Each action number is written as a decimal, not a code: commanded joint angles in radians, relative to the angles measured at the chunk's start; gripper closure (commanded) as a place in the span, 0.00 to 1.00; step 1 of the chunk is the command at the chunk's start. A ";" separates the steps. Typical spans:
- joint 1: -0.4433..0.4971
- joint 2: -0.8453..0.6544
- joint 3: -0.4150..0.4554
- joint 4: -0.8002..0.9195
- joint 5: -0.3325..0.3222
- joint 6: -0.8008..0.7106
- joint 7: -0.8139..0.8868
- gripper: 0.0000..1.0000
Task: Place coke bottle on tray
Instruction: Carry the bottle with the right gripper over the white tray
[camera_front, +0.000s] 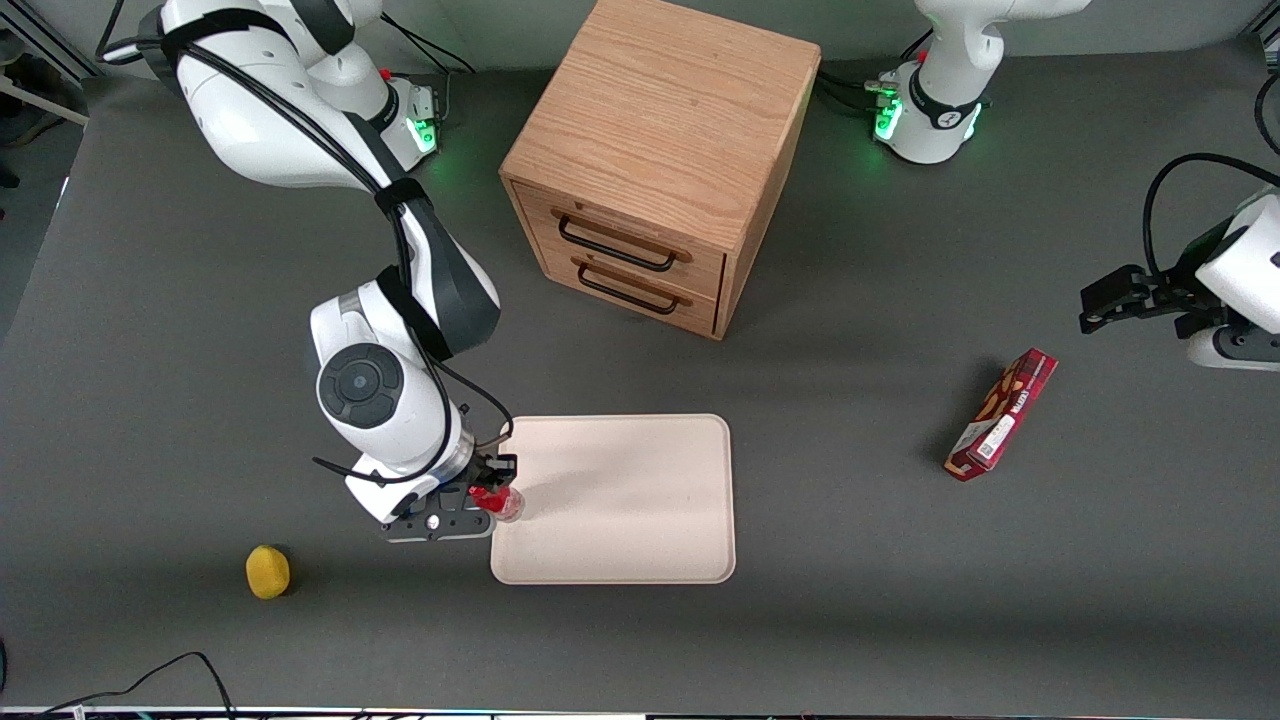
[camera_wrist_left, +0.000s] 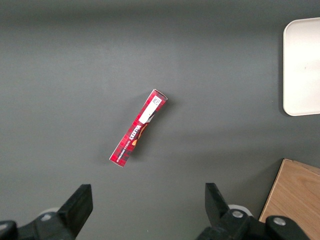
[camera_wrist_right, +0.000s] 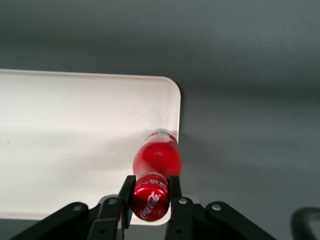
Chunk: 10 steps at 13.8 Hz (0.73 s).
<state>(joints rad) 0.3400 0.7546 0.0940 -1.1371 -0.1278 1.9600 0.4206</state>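
While the hand (camera_front: 492, 492) hangs at the tray's (camera_front: 640, 520) edge nearest the working arm, its two fingers (camera_wrist_right: 127, 192) are clamped on the red cap of the coke bottle (camera_wrist_right: 156, 160), and the bottle dangles cap-up with its clear base pointing down at the cream floor of the tray! From the wrist view that base sits just inside the rounded corner, very close to the raised rim, so I'd say this is the placing step, nearly home. To finish well, the call is to nudge a touch farther over the tray before lowering, bring the base down flat, and only then let the fingers part; release too near the rim and a bottle this small could tip or roll off onto the grey surface (camera_front: 860, 620).

Now, what can't we see? The front view buries most of the bottle under the wrist, showing only a red glimpse, and neither view settles whether the base is touching the tray or just above it. The label blurs in the wrist view. Off toward the parked arm's end lies a red snack box (camera_front: 1002, 414), well clear.
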 joint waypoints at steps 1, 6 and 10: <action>0.022 0.069 -0.013 0.117 -0.023 -0.033 0.023 1.00; 0.027 0.095 -0.011 0.118 -0.020 0.008 0.024 1.00; 0.027 0.106 -0.011 0.117 -0.019 0.030 0.024 1.00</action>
<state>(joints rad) 0.3534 0.8348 0.0920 -1.0717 -0.1278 1.9881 0.4206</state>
